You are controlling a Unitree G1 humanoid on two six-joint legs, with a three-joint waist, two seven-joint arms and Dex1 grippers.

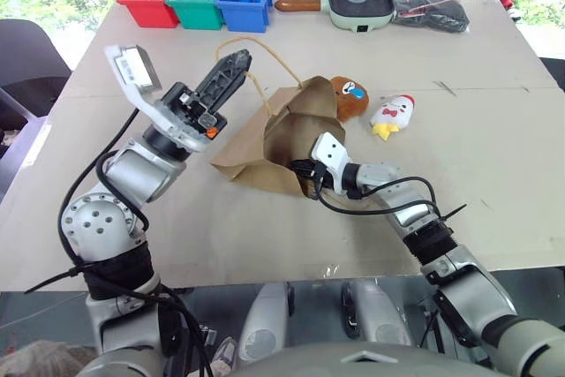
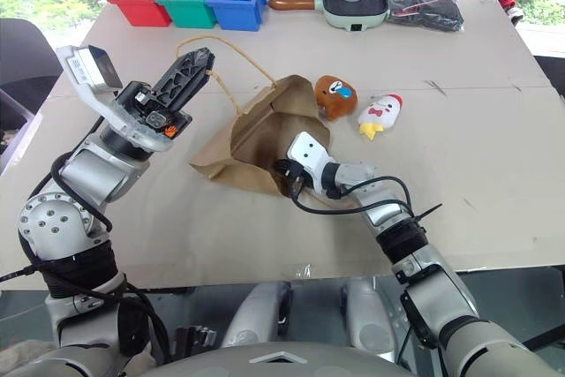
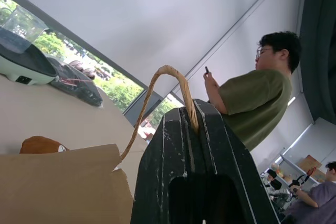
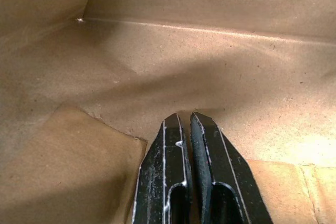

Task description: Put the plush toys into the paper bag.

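Right claw shut, empty, poked inside bag mouth on table. Left claw shut on handle, lifted, tugging bag's edge up. Brown toy just behind bag, touching it. Chicken beside brown toy. Bins, pan at far edge.

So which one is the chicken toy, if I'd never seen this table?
Start at the big brown paper bag lying crumpled in the middle of the table. Just past its far right corner sit two small soft toys side by side. The chicken is the one farther from the bag: white with a red comb and yellow base, unlike its rounded brown neighbour.
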